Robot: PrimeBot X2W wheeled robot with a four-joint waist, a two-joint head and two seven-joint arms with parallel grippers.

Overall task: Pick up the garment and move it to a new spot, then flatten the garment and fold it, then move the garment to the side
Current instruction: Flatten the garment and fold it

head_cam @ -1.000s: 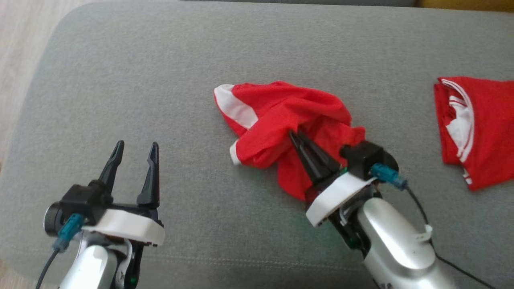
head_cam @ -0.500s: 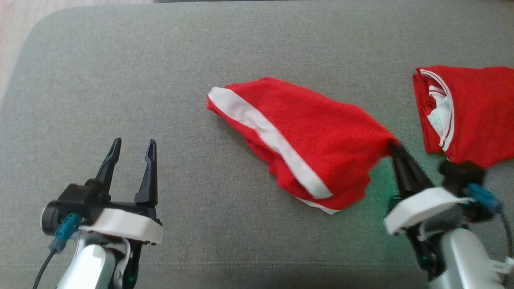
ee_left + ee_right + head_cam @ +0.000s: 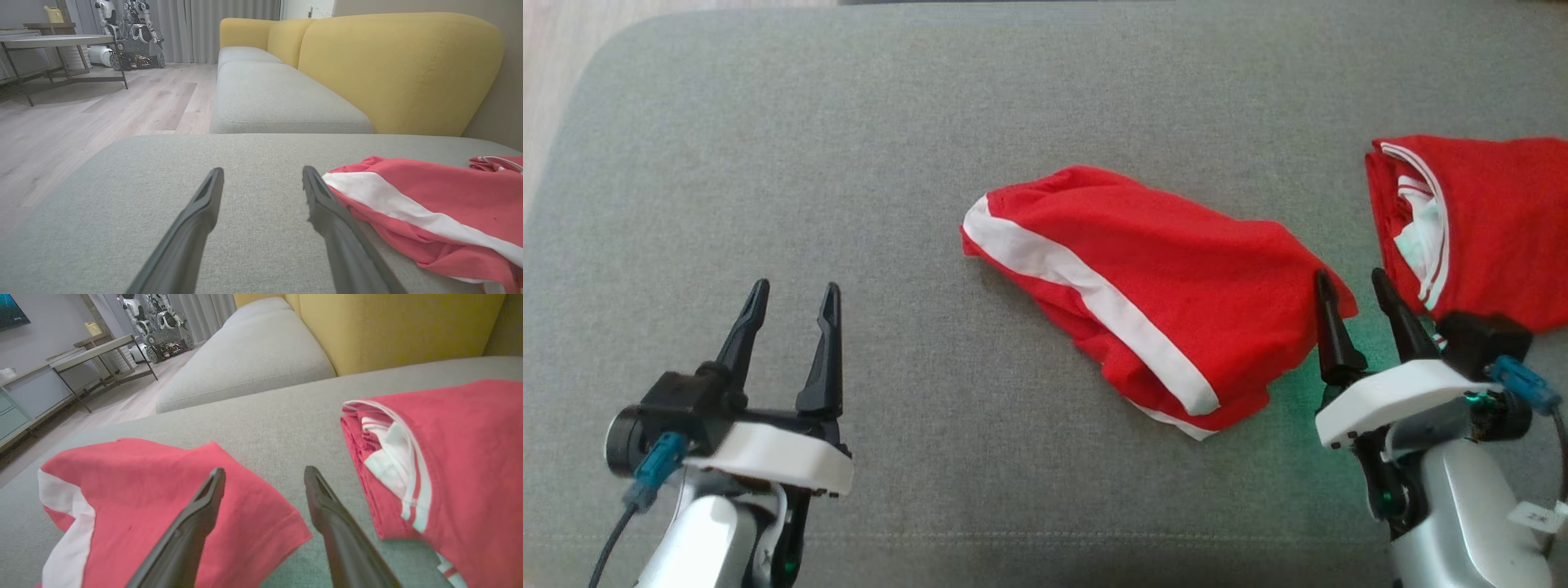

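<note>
Now that the right gripper [image 3: 1352, 284] has let go, its two fingers stand apart with nothing between them. A second ago they were pressed together deep in a crumpled heap of red cloth, and half a second ago they were pinching one corner and drawing it out. That corner of the garment [image 3: 1160, 278] now lies under and just ahead of the gripper's left-hand finger, and I cannot tell whether the two are touching. From there the cloth stretches away to the gripper's left in a long, slack shape on the grey cushion [image 3: 849, 163], its white band running lengthwise. I judge the move to a new spot as done. Flattening has barely begun, since the cloth looks doubled with layers bunched along its near edge. Just to this gripper's right sits a second, folded garment [image 3: 1494, 229], apart from the first. The right wrist view shows the bare strip of cushion between the two red pieces and the hemmed corner below the fingers, which the head view shows too. Well off to the left, the left gripper [image 3: 796, 287] hovers with its fingers spread and empty. Its wrist view shows the white-banded end just beside its right-hand finger, and beyond that a yellow backrest [image 3: 400, 69].
</note>
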